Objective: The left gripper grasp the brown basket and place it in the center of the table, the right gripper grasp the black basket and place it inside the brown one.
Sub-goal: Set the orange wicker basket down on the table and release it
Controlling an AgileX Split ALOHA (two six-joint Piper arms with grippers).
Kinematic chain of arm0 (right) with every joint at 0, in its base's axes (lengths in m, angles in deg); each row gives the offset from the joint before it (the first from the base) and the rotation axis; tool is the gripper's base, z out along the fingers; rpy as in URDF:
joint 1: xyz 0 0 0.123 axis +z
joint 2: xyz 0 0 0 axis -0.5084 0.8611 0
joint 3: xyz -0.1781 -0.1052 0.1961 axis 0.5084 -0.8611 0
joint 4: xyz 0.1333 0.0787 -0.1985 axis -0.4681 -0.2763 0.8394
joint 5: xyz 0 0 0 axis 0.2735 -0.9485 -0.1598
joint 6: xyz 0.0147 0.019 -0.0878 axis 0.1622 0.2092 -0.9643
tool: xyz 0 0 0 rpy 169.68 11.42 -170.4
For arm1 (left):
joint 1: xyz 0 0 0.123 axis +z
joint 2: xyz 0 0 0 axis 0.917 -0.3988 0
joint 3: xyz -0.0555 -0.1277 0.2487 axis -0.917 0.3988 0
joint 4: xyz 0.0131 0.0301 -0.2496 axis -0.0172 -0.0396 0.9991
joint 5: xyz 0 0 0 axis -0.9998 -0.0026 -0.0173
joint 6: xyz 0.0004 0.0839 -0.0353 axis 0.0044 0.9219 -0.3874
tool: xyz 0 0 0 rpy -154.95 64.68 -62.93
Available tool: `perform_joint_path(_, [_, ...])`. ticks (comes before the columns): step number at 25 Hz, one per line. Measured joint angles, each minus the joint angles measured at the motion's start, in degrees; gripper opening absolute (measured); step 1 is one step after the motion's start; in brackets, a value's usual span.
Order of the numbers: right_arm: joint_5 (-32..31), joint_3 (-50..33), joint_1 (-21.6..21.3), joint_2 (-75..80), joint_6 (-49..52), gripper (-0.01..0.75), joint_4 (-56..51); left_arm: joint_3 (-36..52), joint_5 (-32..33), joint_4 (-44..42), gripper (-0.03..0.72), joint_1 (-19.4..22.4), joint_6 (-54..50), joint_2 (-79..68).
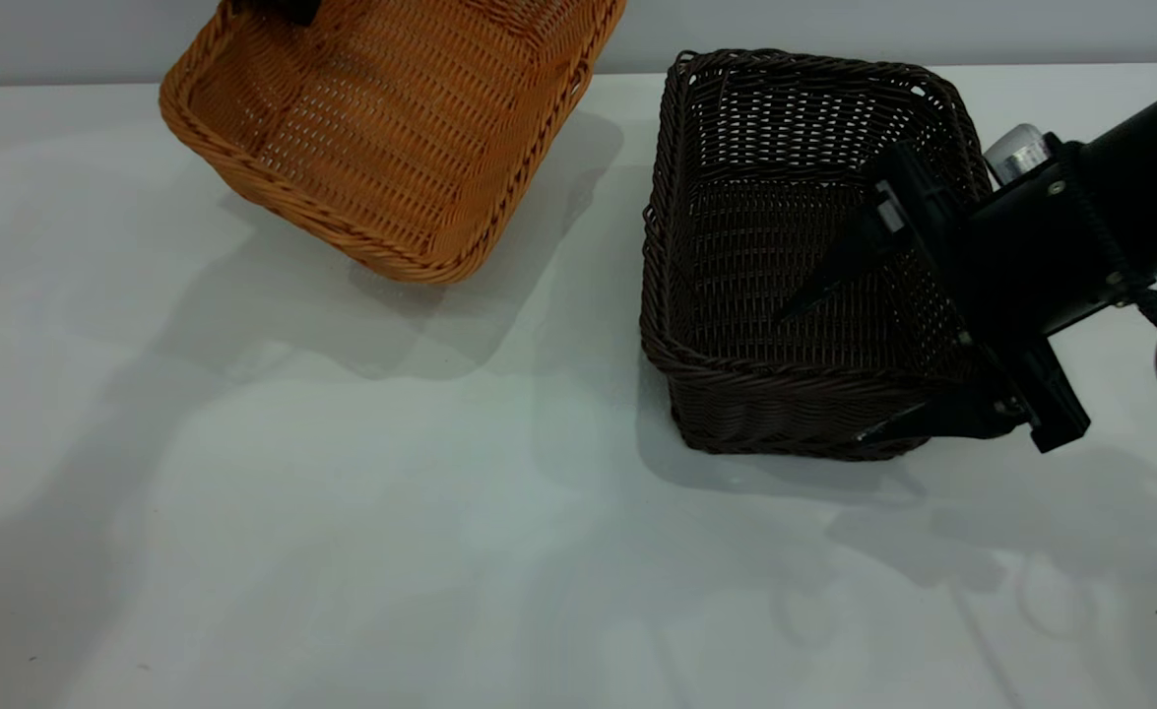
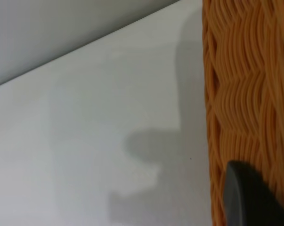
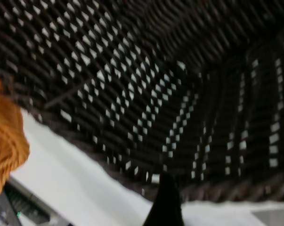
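- Brown basket (image 1: pixel 396 128), an orange-tan wicker tray, hangs tilted above the far left of the tabletop (image 1: pixel 342 551), its open side turned toward the exterior camera and its low corner clear of the surface, with a shadow cast beneath it.
- No brand, label or readable writing appears on either basket, on the arms or on the tabletop.
- Left hand (image 1: pixel 288 10) shows only as a dark piece at the brown basket's upper rim, at the top edge of the exterior view; the left wrist view shows one dark finger (image 2: pixel 247 197) pressed against the basket's woven outer wall (image 2: pixel 247 94). The hand grips that rim, though how far the fingers are parted cannot be seen.
- Black basket (image 1: pixel 795 256), a very dark wicker tray, sits upright on the tabletop to the right of centre, well apart from the brown one.
- Right hand (image 1: pixel 859 359) reaches in from the right with its fingers spread wide across the black basket's near right corner: one finger (image 1: pixel 834 271) lies inside over the woven floor, the other (image 1: pixel 918 418) outside the front wall near the tabletop. The wall stands between them, and the hand has not closed on it.
- In the right wrist view, one dark fingertip (image 3: pixel 165 202) lies over the black basket's weave (image 3: pixel 156 84).
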Motion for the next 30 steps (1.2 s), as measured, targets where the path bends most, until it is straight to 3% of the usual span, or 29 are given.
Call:
perform_joint_path(5, [5.74,0.11,0.25,0.57,-0.18,0.565,-0.21,0.0,-0.01,0.0,0.078,0.0,0.59,0.0])
perform_joint_path(8, [9.44,0.11,0.25,0.57,-0.87,0.502,-0.21,0.0,-0.06,-0.05,0.078,0.0,0.59,0.0])
perform_joint_path(16, [17.64,0.67,-1.72,0.57,-3.22,0.146,-2.05,0.0,0.19,-0.53,0.078,0.2,0.65,0.0])
perform_joint_path(20, [17.53,0.73,-7.81,0.57,-6.87,0.085,-2.22,0.0,1.64,-0.18,0.078,0.31,1.41,0.21])
perform_joint_path(25, [14.68,1.77,-19.78,-1.17,-15.69,0.076,0.57,0.0,5.8,-0.05,0.078,0.13,6.69,0.87])
perform_joint_path(30, [5.2,7.87,-31.92,-5.09,-21.89,0.076,2.73,0.0,11.85,1.33,0.078,-2.62,18.26,0.93])
